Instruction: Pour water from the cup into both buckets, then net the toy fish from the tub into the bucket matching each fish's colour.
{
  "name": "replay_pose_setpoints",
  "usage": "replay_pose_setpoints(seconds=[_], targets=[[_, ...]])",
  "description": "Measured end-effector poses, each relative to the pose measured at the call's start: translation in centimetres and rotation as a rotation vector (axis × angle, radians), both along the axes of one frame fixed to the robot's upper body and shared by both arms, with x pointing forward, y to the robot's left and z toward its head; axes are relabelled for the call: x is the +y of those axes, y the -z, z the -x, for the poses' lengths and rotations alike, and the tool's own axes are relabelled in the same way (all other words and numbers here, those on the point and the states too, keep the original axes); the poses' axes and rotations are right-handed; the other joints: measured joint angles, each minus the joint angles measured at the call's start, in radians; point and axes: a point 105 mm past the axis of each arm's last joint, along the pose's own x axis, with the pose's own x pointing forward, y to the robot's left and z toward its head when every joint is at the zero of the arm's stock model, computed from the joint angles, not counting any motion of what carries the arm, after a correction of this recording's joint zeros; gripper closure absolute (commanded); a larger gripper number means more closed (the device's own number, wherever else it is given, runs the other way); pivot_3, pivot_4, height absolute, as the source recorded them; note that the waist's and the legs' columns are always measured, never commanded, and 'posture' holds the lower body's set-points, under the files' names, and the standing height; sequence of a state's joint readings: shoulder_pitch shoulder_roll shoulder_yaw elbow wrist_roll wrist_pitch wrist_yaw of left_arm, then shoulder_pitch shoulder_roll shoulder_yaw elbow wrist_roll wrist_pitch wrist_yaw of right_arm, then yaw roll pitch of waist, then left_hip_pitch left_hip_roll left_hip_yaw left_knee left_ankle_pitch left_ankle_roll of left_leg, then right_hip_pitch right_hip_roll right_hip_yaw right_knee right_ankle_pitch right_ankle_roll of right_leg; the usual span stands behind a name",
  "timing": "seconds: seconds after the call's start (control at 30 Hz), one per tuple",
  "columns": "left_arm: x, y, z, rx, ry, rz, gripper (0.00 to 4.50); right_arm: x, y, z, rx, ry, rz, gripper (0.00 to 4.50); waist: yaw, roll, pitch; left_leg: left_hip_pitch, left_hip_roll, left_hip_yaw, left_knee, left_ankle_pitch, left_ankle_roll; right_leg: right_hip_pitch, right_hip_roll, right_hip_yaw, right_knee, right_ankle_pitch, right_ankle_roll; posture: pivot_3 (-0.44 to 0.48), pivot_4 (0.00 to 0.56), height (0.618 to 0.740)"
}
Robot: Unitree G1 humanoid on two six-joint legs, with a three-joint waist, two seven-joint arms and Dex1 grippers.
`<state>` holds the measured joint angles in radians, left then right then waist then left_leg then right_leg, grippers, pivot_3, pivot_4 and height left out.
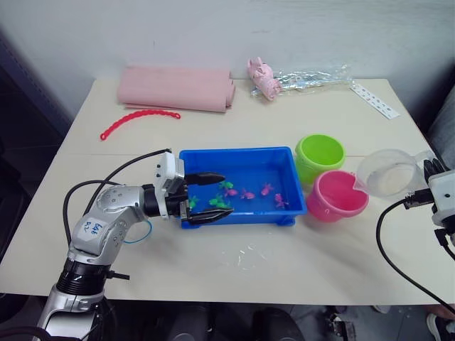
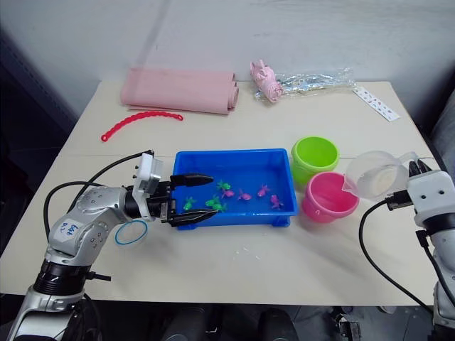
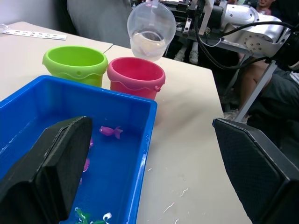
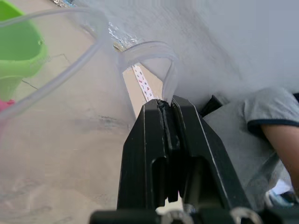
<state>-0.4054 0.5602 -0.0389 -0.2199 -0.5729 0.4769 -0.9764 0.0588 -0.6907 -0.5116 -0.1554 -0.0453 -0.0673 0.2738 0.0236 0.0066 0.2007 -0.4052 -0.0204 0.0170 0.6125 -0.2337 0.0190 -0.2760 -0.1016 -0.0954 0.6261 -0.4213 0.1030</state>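
The clear cup (image 1: 387,172) holds some water and is tilted, its lip over the far-right rim of the pink bucket (image 1: 334,196). My right gripper (image 4: 164,105) is shut on the cup's handle. The lime green bucket (image 1: 320,152) stands just behind the pink one, both right of the blue tub (image 1: 238,154). Several green and pink toy fish (image 1: 247,193) lie in the tub's water. My left gripper (image 1: 213,197) is open at the tub's left end, one finger over the water and one along the front wall. The net's blue hoop (image 2: 131,232) lies on the table under my left forearm.
A rolled pink cloth (image 1: 178,87), a red beaded strip (image 1: 138,117), a pink toy in clear wrap (image 1: 264,78) and a white strip (image 1: 375,99) lie at the table's back. A person in a grey sleeve (image 4: 268,109) sits beyond the right edge. Water drops (image 1: 249,254) dot the table's front.
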Motion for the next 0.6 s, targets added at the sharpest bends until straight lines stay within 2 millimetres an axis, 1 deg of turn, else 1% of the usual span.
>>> replay_pose_setpoints(seconds=[0.37, 0.6], targets=[[0.03, -0.14, -0.17, -0.051, -0.012, -0.012, 0.0, 0.38, -0.21, 0.05, -0.006, 0.007, 0.108, 4.42, 0.0, 0.0, 0.0, 0.0, 0.0, 0.0, 0.0, 0.0, 0.0, 0.0, 0.0, 0.0, 0.0, 0.0, 0.0, 0.0, 0.15, 0.74], [0.36, 0.2, -0.51, -0.037, -0.014, -0.02, 0.0, 0.41, -0.6, 0.04, -0.013, 0.026, 0.2, 4.42, 0.0, 0.0, 0.0, 0.0, 0.0, 0.0, 0.0, 0.0, 0.0, 0.0, 0.0, 0.0, 0.0, 0.0, 0.0, 0.0, 0.15, 0.74]])
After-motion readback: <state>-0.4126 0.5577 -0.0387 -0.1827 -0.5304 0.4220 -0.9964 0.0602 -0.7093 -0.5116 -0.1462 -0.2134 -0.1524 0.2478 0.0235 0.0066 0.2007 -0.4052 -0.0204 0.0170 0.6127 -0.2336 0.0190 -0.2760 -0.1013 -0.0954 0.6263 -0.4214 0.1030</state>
